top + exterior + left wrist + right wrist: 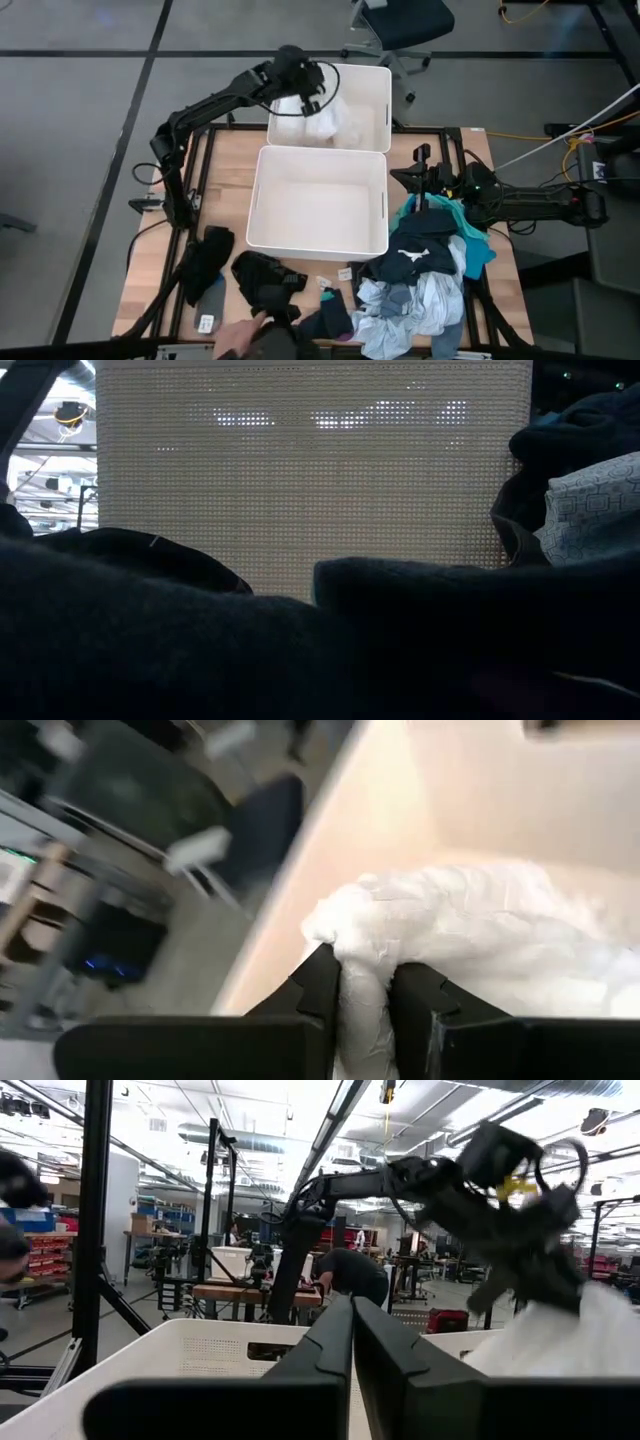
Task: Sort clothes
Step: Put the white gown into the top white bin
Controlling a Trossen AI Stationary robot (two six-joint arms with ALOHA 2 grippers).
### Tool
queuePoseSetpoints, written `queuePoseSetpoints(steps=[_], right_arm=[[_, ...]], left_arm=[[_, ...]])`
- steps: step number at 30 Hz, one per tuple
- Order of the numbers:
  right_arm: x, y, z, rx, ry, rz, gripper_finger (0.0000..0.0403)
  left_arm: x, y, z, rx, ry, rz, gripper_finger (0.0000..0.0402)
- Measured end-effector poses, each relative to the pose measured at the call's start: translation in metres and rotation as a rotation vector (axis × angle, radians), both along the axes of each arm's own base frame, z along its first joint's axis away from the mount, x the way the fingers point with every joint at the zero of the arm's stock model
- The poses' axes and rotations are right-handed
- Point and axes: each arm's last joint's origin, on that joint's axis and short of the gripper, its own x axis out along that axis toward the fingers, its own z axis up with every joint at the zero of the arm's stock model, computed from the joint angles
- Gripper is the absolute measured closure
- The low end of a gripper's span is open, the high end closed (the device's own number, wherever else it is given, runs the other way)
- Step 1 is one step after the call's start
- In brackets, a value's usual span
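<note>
On the left, the left gripper (312, 98) hangs over the far white rectangular plastic bin (372, 85), jaws pinching a crumpled white fabric garment (470, 935), probably a shirt. The near white bin (318, 240) sits mid-counter. At right, the right gripper (415, 178), jaws closed on nothing, waits above the heap of mixed clothes (425, 275).

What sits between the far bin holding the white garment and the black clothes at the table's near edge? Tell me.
The high view shows it: the second white bin, apparently empty, lies between the far bin with the white garment and the black clothes.
</note>
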Motion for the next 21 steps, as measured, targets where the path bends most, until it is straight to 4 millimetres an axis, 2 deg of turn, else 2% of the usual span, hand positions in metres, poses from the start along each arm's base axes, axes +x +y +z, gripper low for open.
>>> queuePoseSetpoints(steps=[5, 12, 15, 21], right_arm=[[0.0, 0.0, 0.0, 0.0, 0.0, 0.0, 0.0386], [0.0, 0.0, 0.0, 0.0, -0.001, 0.0, 0.0386], [0.0, 0.0, 0.0, 0.0, -0.001, 0.0, 0.0386], [0.0, 0.0, 0.0, 0.001, -0.001, 0.0, 0.0386]], left_arm=[[0.006, 0.005, -0.029, -0.086, 0.124, -0.002, 0.0354], [0.006, 0.004, -0.034, -0.14, 0.106, 0.04, 0.035], [0.006, 0.004, -0.034, -0.156, 0.09, 0.057, 0.033], [0.008, 0.0, -0.033, -0.173, 0.081, 0.073, 0.0264]])
